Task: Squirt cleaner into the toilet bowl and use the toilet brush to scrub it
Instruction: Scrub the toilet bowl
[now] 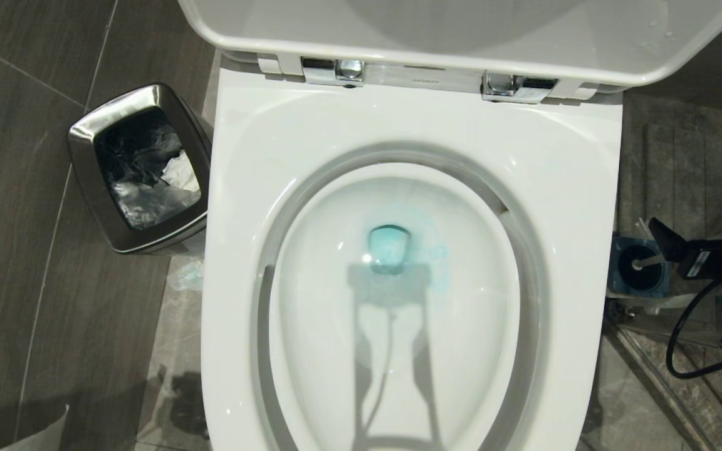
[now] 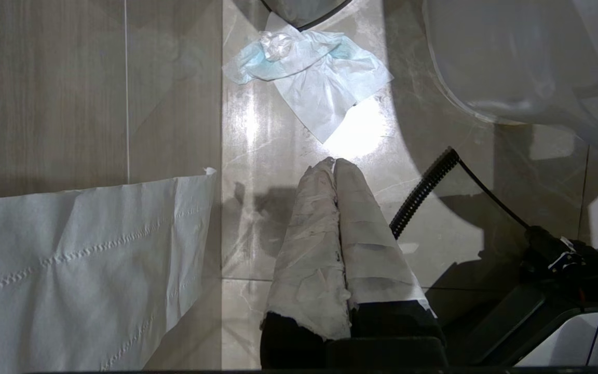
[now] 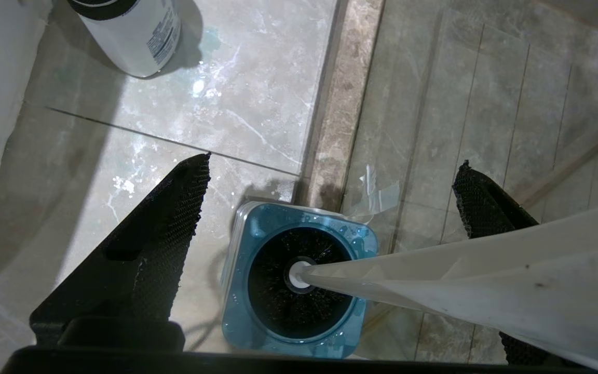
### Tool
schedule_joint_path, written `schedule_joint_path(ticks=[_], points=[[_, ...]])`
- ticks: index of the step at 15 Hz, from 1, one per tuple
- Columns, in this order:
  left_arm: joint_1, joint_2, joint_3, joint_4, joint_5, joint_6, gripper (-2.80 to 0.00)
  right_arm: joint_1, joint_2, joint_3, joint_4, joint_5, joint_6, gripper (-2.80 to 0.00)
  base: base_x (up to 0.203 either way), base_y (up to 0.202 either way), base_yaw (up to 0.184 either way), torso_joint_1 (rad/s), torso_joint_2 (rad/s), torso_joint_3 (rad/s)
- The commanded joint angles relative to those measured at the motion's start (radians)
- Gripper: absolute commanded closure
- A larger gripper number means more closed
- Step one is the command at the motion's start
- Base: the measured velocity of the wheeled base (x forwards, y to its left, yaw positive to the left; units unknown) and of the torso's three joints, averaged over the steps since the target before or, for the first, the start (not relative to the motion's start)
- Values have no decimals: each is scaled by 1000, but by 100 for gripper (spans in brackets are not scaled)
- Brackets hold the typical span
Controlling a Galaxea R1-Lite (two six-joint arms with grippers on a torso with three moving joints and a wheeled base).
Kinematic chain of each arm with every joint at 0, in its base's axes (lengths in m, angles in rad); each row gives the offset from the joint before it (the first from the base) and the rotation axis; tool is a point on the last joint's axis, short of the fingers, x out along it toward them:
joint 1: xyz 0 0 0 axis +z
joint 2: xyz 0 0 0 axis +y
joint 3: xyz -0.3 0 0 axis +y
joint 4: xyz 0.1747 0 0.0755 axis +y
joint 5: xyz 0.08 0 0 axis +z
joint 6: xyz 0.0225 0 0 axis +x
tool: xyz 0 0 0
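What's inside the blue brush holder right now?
The toilet brush sits in the blue holder: its black bristle head fills the round well and the white handle sticks out. The holder's bottom is covered by bristles. The open right pincer hovers above.

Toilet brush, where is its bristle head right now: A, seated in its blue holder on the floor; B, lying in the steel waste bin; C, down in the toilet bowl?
A: the toilet brush has its black head inside the blue holder.
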Motion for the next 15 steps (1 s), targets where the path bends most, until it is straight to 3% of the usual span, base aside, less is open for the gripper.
schedule_joint_path(ticks=[1, 9, 15], points=[[0, 1, 1, 0, 0, 1, 0, 0, 0, -1, -8, 0, -2, 0, 0, 0, 0, 0, 0, 0], [0, 1, 2, 0, 0, 1, 0, 0, 3, 19, -10, -10, -22, 0, 0, 0, 0, 0, 0, 0], [0, 2, 2, 0, 0, 1, 0, 0, -19, 112, -50, -8, -54, 0, 0, 0, 0, 0, 0, 0]])
